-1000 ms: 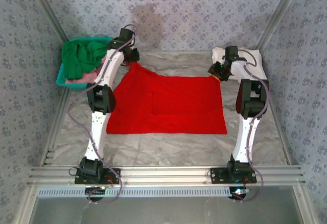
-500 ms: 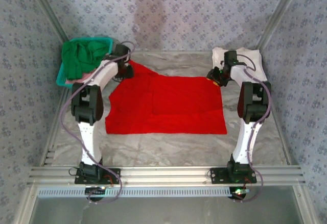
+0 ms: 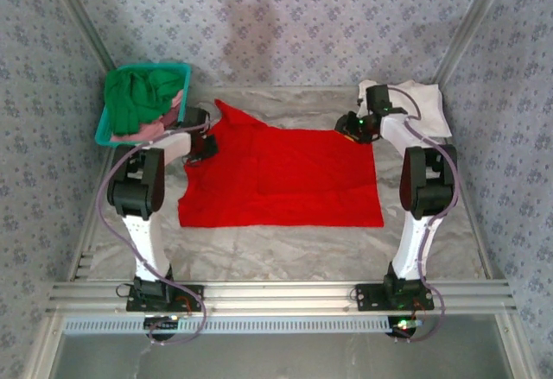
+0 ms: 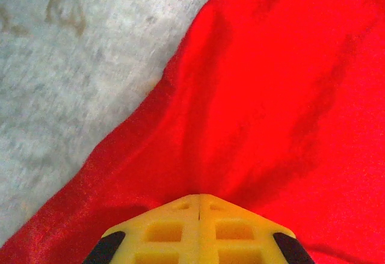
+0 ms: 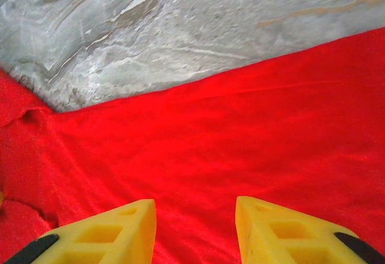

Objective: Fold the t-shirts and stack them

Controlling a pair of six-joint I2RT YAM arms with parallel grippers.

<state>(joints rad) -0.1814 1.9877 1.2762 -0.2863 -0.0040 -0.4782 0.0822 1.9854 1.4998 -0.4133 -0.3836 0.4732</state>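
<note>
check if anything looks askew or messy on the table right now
The red t-shirt lies mostly flat, but its far-left corner juts out at an angle, and the cloth puckers where the left gripper pinches it. A green t-shirt hangs over the rim of the teal basket. Nothing looks spilled or damaged.

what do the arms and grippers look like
The left arm and right arm have white links with black joints and a greyish cable looped alongside. The left gripper and right gripper have yellow lattice-cut fingers with black bases.
</note>
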